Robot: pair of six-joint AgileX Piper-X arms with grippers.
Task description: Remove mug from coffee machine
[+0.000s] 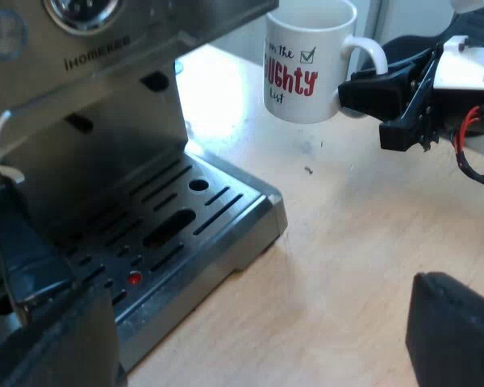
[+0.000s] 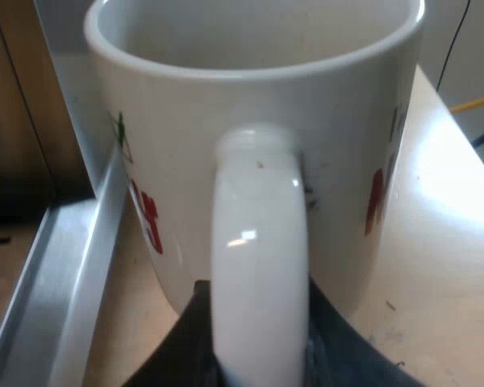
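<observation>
A white mug (image 1: 306, 64) lettered in red with a green tick box hangs in the grip of the right gripper (image 1: 363, 89), off the espresso machine (image 1: 105, 105) and apart from the outer corner of its drip tray (image 1: 258, 226), over the pale wooden desk (image 1: 347, 266). The black fingers are pinched on the mug's handle (image 1: 371, 52), and the mug's base appears to sit just above the desk rather than on it, with the cup tipped slightly. From the right wrist view the handle (image 2: 258, 258) runs straight down the middle of the mug (image 2: 258, 121), the right gripper (image 2: 258, 351) closed on it low down with a dark finger showing at either side. The desk (image 2: 444, 242) spreads beneath, and a brushed metal edge of the espresso machine (image 2: 64, 266) runs alongside. The mug's inside looks empty as far as its rim lets one see. The left gripper (image 1: 234, 322) hovers near the drip tray's front edge, its fingers spread wide with nothing between them. The slotted tray carries a small red dot (image 1: 134, 278) among its slits, and the machine's steel front rises behind it with a round gauge (image 1: 85, 10) above the maker's lettering.
</observation>
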